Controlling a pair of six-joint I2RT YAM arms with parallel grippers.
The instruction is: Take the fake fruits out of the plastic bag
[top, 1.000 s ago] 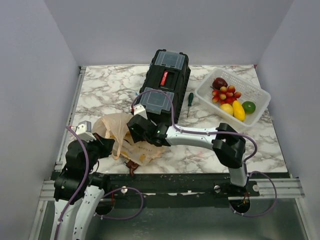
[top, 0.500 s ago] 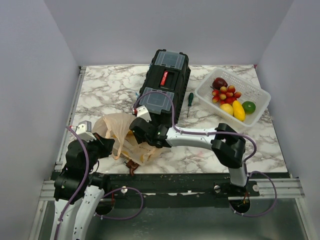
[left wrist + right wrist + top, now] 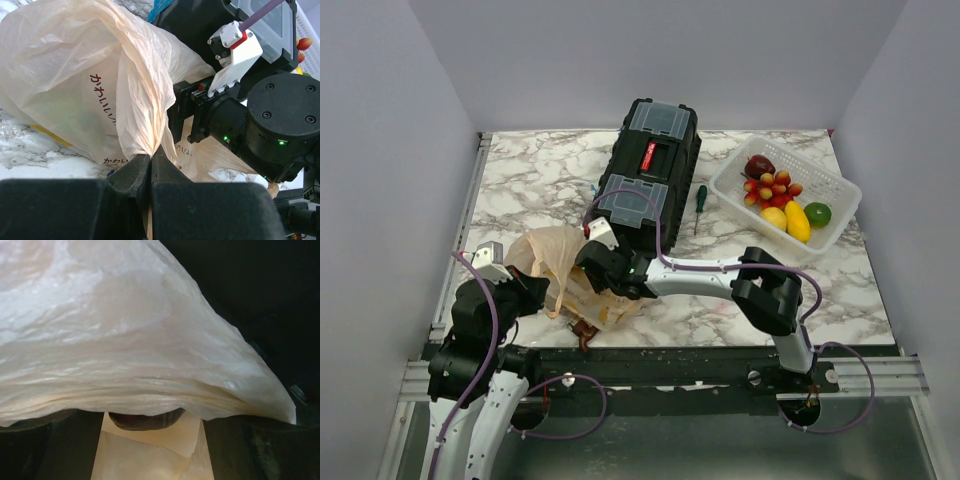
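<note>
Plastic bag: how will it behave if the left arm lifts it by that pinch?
Probably floppy: the plastic bag fans out in creased folds from the left gripper, whose jaws are shut on it. Likely light: the film is thin and translucent. It may slip, being held by one gathered fold.

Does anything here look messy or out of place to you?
Yes, mildly. The plastic bag lies crumpled at the near left of the table, pinched by the left pincer, and its film drapes over the right pincer, blocking most of that camera's view. A screwdriver lies loose between the toolbox and basket.
</note>
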